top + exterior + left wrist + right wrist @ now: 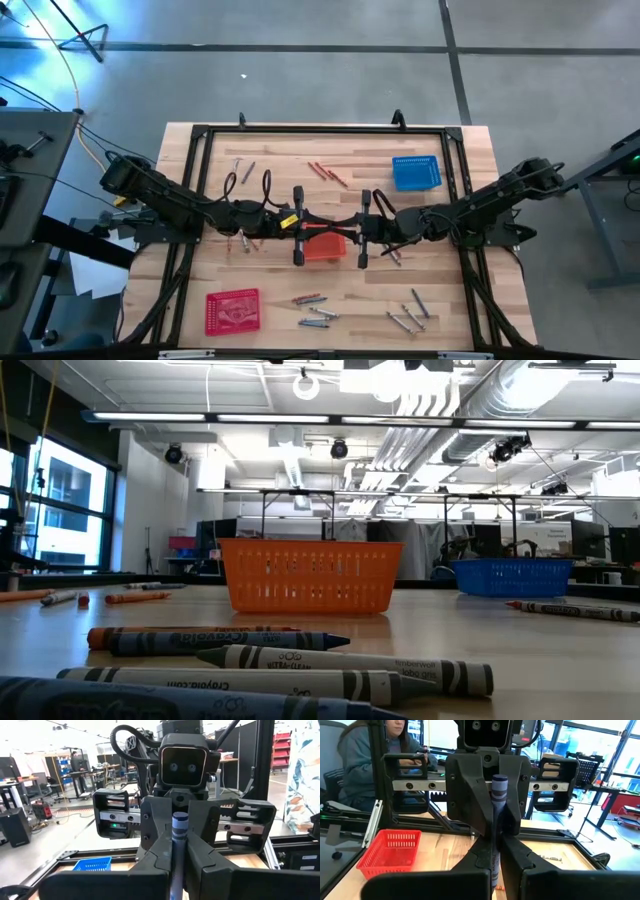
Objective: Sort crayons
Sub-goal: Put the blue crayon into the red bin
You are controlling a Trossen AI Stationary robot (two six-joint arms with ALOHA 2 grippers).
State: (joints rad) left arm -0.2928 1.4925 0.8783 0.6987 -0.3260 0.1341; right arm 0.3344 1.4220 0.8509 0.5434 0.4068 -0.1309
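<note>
Blue crayon (179,827) pinched between both jaws, left gripper (298,226) and right gripper (364,229) meeting mid-desk. Light, stiff, waxy, snappable; best gripped mid-shaft, gently.

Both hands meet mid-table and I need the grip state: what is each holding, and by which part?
Both seem shut on one blue crayon: the left hand pinches one end, and the right hand pinches the other.

Grey concrete floor (330,60) surrounds the table; ceiling strip lights (340,420) glow beside tall windows (60,510).
</note>
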